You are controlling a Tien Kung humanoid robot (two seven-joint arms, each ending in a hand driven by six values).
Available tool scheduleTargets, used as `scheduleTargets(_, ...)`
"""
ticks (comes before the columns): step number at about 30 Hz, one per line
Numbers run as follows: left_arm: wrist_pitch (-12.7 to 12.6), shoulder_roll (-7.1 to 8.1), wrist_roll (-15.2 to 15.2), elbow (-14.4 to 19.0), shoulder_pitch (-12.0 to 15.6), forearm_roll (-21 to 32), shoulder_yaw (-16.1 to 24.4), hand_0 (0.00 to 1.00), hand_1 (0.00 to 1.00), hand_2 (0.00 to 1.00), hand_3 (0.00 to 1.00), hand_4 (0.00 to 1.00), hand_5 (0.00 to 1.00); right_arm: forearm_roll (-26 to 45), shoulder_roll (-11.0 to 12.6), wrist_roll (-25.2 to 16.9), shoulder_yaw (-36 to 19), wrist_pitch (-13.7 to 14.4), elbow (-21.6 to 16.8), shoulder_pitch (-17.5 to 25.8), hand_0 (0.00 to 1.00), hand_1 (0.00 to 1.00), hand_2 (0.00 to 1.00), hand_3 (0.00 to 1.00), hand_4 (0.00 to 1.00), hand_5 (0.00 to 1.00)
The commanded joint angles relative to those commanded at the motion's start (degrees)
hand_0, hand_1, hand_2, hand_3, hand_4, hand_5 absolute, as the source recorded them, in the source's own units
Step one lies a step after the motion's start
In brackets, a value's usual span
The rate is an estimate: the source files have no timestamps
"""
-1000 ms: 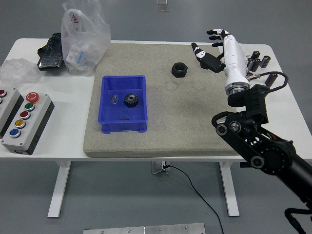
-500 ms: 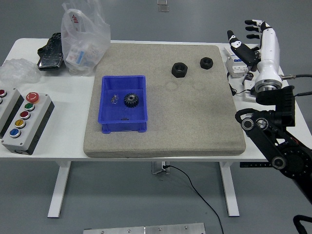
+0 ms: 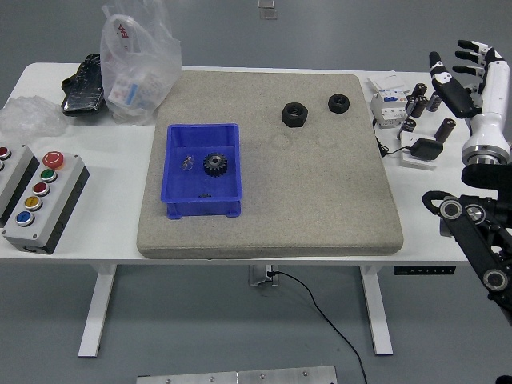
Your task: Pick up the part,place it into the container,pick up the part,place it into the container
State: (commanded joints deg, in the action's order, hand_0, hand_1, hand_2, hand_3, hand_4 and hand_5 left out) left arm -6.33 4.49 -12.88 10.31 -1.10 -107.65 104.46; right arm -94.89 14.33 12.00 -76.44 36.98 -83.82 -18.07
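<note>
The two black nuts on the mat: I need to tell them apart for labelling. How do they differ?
The left nut looks bigger and lies nearer the blue container; the right nut looks smaller and sits farther back, closer to the mat's right edge. Both are black, hexagonal, lying flat, untouched.

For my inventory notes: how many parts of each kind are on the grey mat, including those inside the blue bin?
Black hex nuts: 2, the larger and the smaller
Black gear, in the blue bin: 1
Small silvery part, in the bin: 1
Total: 4
</note>
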Motion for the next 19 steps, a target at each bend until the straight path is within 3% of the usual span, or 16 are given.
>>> scheduleTargets(19, -0.01, -0.15, 0.17, 0.00, 0.05, 0.52, -0.25, 0.742, 0.644, 0.610, 0.730, 0.745, 0.596, 4.70, 0.13, -4.56, -6.68, 0.00, -1.38, 4.25, 0.292, 0.579, 0.668, 0.686, 0.761, 0.411)
